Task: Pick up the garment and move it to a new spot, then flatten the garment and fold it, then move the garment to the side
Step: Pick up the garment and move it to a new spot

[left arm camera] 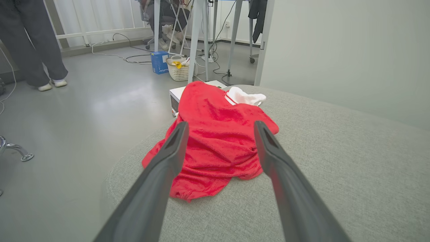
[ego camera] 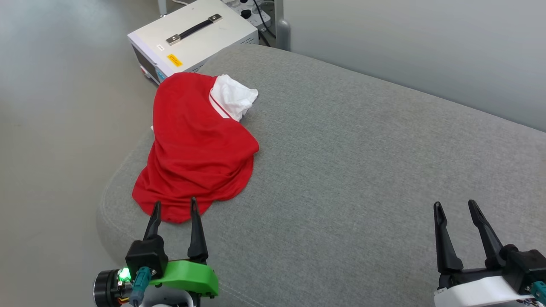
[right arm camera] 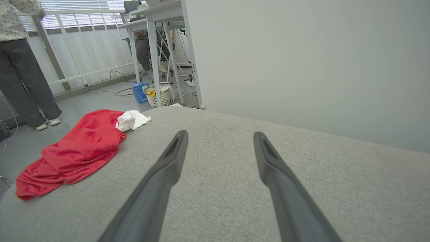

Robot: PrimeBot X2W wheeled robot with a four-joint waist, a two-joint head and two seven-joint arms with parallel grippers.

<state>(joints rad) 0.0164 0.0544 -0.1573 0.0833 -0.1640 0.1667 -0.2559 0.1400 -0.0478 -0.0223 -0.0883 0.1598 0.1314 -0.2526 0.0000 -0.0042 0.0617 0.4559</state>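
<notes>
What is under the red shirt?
The red shirt lies crumpled on the grey cushion, at its left edge. Past that edge, a white box with a handle stands on the floor behind it. Whatever lies beneath the cloth itself is covered.

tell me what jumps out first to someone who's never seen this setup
The red garment grabs the eye first, bunched in a heap near the left edge of the grey cushion, with a white sleeve poking out at its far end. The left gripper is open and points at the heap's near hem. The right gripper is open over bare cushion, well off to the right.
</notes>
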